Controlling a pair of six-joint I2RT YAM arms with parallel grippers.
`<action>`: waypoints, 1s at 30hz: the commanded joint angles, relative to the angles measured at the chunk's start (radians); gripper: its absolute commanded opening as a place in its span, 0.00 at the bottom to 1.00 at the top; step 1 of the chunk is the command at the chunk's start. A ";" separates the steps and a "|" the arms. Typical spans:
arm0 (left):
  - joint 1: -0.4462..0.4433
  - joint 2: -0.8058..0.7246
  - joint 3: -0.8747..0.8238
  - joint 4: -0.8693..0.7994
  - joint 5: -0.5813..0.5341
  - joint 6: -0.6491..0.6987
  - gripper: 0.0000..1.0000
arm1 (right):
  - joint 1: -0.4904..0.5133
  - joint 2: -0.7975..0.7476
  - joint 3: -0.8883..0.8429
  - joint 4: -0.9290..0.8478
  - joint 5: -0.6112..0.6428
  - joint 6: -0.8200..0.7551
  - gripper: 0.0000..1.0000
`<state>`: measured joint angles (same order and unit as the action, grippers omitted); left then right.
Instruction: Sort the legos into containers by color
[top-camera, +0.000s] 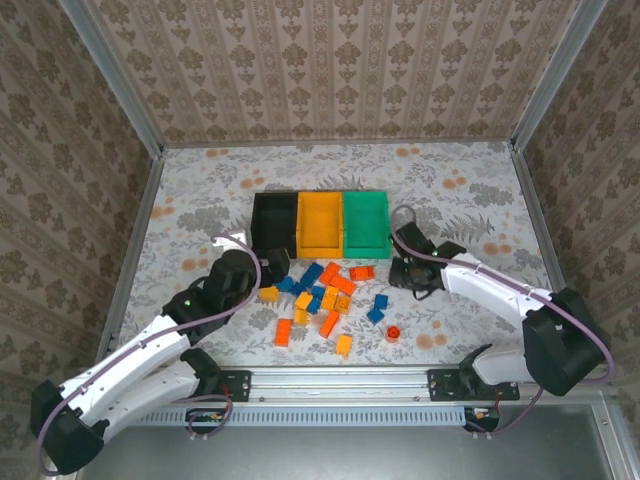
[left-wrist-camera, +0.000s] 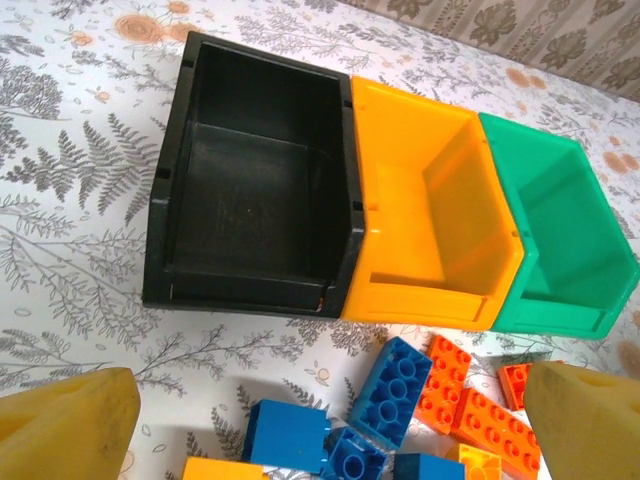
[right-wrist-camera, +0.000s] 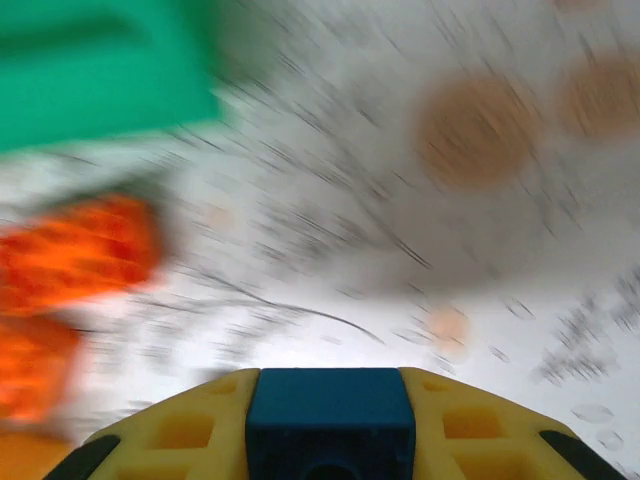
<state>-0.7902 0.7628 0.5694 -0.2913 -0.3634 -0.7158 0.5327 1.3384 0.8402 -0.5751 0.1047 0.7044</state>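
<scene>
The legos (top-camera: 322, 292) lie scattered on the table (top-camera: 470, 210) in front of the black bin (top-camera: 274, 222), orange bin (top-camera: 320, 222) and green bin (top-camera: 365, 220). The right claw (top-camera: 413, 275), its arm bent inward, grips a blue lego (right-wrist-camera: 330, 412). The left claw (top-camera: 272, 266) hovers spread wide over the pile's left edge.

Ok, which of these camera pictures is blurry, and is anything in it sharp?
Right wrist view: heavy motion blur smears the green bin, the red-orange legos and the tablecloth; only the blue lego between the fingers is crisp. Left wrist view: sharp and evenly lit. Top external view: sharp, with even light and no glare.
</scene>
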 joint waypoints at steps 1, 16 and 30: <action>0.008 -0.027 -0.010 -0.070 -0.001 -0.048 1.00 | 0.010 0.038 0.155 -0.002 -0.008 -0.062 0.32; 0.038 -0.041 0.000 -0.222 0.031 -0.153 1.00 | -0.004 0.619 0.738 -0.107 0.180 -0.152 0.38; 0.106 -0.010 0.019 -0.266 0.087 -0.140 1.00 | 0.017 0.432 0.618 -0.016 0.141 -0.141 0.68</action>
<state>-0.6918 0.7372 0.5694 -0.5274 -0.2932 -0.8463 0.5365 1.9057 1.5303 -0.6292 0.2504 0.5709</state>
